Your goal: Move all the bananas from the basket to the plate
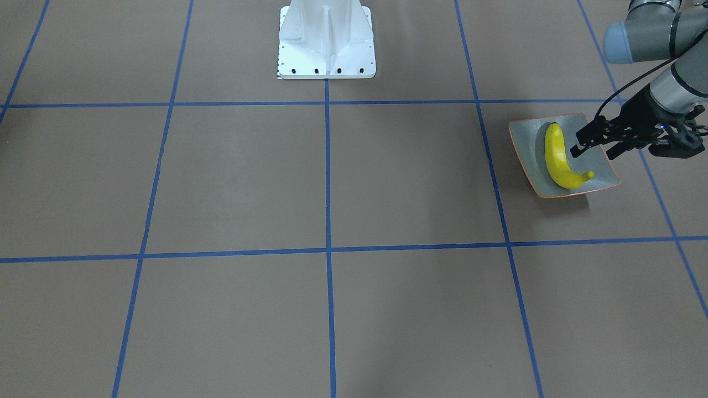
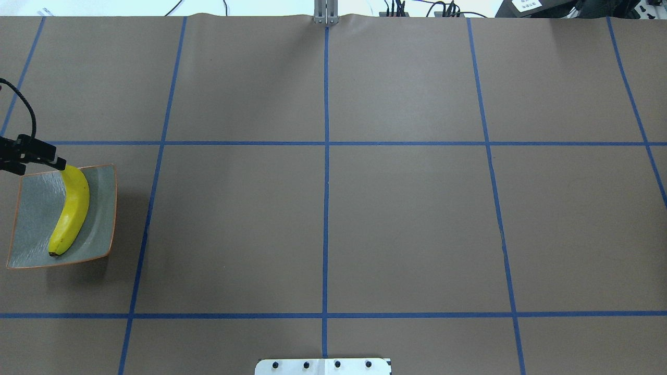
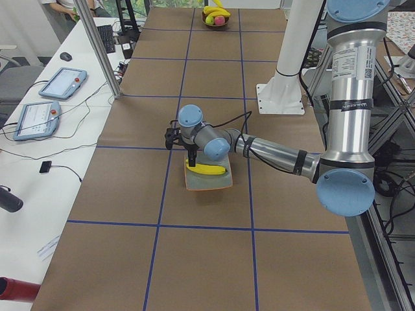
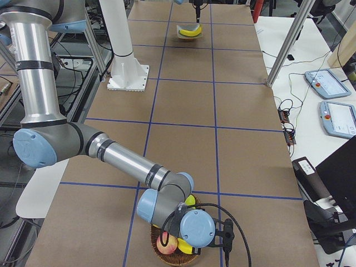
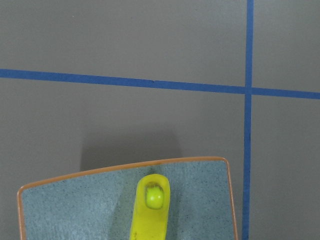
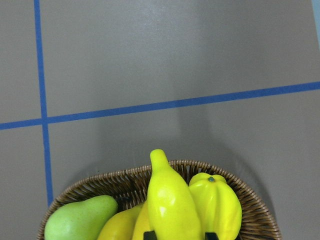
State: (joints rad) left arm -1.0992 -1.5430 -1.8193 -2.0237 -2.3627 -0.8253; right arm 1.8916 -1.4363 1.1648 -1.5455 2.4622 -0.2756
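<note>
Brown worktop (image 2: 406,219) gridded with blue tape (image 2: 326,208); white side table (image 3: 29,184) beyond left pincer (image 1: 581,141) carries two tablets (image 3: 63,83).

Bright, even overhead light is covering the surface (image 2: 406,224); plate (image 2: 31,208) is casting a soft, faint shadow; views are rendering sharp.

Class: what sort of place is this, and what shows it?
Probably a robotics lab: brown papered table with blue tape grid, silver jointed robot arm, grey control pendants on a white side bench.
</note>
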